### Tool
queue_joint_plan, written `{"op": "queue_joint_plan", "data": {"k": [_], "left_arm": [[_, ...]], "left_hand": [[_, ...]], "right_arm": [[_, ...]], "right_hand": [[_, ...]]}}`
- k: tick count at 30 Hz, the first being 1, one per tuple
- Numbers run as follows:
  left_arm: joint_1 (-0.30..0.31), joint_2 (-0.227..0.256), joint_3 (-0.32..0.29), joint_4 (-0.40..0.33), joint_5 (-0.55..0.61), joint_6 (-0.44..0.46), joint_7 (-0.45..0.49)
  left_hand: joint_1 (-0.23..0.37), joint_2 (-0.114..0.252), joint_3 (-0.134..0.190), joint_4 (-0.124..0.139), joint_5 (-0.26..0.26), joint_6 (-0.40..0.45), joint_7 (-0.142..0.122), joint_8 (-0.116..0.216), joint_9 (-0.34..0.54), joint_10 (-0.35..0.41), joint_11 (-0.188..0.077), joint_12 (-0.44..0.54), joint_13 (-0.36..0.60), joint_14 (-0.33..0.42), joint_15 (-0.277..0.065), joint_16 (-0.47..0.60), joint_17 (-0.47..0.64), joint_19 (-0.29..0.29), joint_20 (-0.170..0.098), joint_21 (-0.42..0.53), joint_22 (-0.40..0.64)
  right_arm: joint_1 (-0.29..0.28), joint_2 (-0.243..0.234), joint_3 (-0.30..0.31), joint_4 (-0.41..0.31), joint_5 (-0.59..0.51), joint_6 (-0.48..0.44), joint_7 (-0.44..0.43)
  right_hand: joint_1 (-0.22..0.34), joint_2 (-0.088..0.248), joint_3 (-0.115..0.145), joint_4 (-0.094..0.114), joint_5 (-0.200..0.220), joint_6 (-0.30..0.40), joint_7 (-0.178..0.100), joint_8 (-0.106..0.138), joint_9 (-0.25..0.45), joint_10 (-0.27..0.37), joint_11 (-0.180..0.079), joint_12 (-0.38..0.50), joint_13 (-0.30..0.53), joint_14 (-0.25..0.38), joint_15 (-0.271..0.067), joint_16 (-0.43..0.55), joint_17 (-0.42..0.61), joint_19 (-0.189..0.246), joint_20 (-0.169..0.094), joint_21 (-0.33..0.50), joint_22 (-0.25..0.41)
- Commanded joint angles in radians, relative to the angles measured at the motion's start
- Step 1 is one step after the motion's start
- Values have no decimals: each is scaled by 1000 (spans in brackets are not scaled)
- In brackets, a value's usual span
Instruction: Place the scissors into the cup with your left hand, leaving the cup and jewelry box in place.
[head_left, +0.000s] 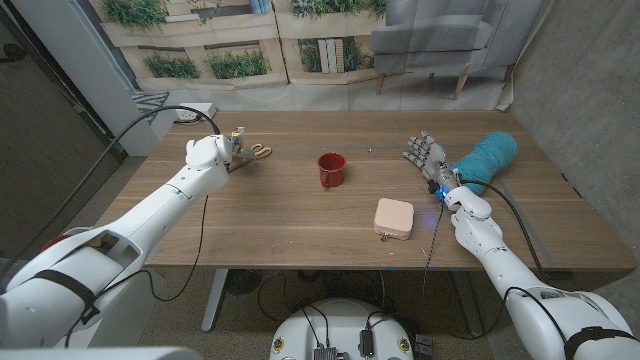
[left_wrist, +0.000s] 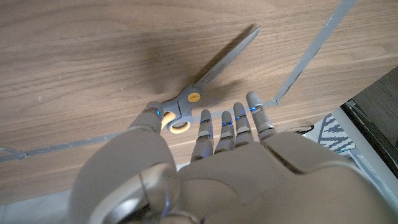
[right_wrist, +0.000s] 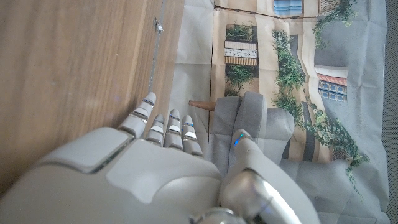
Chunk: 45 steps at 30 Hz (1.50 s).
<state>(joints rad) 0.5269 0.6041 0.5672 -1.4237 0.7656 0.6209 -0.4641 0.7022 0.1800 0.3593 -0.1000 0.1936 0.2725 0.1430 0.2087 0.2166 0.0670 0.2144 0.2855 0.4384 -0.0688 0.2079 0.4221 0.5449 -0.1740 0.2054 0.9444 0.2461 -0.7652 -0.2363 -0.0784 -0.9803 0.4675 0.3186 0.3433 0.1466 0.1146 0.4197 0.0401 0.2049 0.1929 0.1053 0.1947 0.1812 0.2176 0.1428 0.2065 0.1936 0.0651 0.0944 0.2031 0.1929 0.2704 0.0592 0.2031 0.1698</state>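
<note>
Wood grain runs across the table (head_left: 300, 215), which stands before a backdrop printed with plants, pallets and a grey armchair (head_left: 440, 40). The scissors (left_wrist: 208, 78) lie flat at the table's left side, blades closed, yellow handles toward the left hand (head_left: 212, 153), whose thumb touches a handle while the fingers stay spread, gripping nothing. The red cup (head_left: 332, 168) stands mid-table, the pink jewelry box (head_left: 394, 218) nearer the front edge. The right hand (head_left: 428, 155) waits open beside a teal yarn ball (head_left: 485, 160).
</note>
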Motion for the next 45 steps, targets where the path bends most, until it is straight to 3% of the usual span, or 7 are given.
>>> {"op": "queue_joint_plan", "data": {"k": [1, 20, 25, 32, 40, 45], "left_arm": [[-18, -18, 10, 53, 9, -13, 3], [-42, -39, 39, 106, 34, -28, 28], [-45, -39, 44, 109, 40, -30, 29], [-48, -45, 48, 122, 42, -30, 34], [-46, -49, 52, 126, 49, -28, 50], [-44, -48, 54, 126, 56, -28, 61]], "left_hand": [[6, 1, 13, 1, 3, 10, 73, 4, 5, 14, 3, 11, 5, 6, 1, 5, 0, -134, 8, 11, 3], [21, 3, 56, 3, 7, 71, 73, 13, 8, 58, 2, 30, 7, 58, -5, 12, -14, -113, 9, 45, 3], [49, 4, 92, -4, 10, 138, 74, 20, 13, 104, 1, 53, 12, 94, -8, 42, 0, -96, 9, 75, 5], [53, 1, 107, -4, 10, 160, 74, 16, 14, 117, 1, 61, 16, 108, -10, 51, 2, -90, 9, 93, 6], [86, 0, 177, -18, 14, 271, 75, 16, 24, 198, 0, 99, 28, 178, -21, 87, 8, -68, 10, 162, 3], [104, 5, 191, -24, 14, 309, 74, 19, 28, 226, -11, 113, 33, 204, -23, 119, 27, -63, 10, 182, 2]], "right_arm": [[2, 0, -2, 2, 0, 3, -3], [16, 3, 1, 25, 0, 9, 1], [22, 5, 2, 36, 0, 16, 6], [23, 6, 4, 38, -1, 18, 7], [20, 5, 5, 33, -1, 16, 4], [21, 5, 5, 33, -1, 15, 5]], "right_hand": [[-6, -1, 1, 3, 4, 1, -4, -4, 4, 12, 2, 0, 1, 10, 3, -2, 2, 8, 3, -3, 5], [-9, -3, 0, 3, 5, 0, -4, -4, 4, 12, 2, -1, 2, 11, 3, -3, 1, 8, 2, -3, 5], [-9, -4, 0, 3, 5, 0, -3, -4, 4, 12, 1, -2, 2, 11, 3, -3, 1, 8, 3, -3, 5], [-10, -4, 1, 3, 6, -1, -3, -4, 4, 12, 2, -2, 2, 12, 4, -4, 1, 8, 3, -3, 5], [-11, -4, 1, 3, 6, -1, -3, -4, 4, 12, 3, -2, 2, 12, 3, -4, 1, 8, 3, -3, 5], [-13, -5, 1, 4, 6, -1, -3, -4, 4, 15, 3, -1, 2, 15, 3, -3, 1, 11, 3, -3, 5]]}}
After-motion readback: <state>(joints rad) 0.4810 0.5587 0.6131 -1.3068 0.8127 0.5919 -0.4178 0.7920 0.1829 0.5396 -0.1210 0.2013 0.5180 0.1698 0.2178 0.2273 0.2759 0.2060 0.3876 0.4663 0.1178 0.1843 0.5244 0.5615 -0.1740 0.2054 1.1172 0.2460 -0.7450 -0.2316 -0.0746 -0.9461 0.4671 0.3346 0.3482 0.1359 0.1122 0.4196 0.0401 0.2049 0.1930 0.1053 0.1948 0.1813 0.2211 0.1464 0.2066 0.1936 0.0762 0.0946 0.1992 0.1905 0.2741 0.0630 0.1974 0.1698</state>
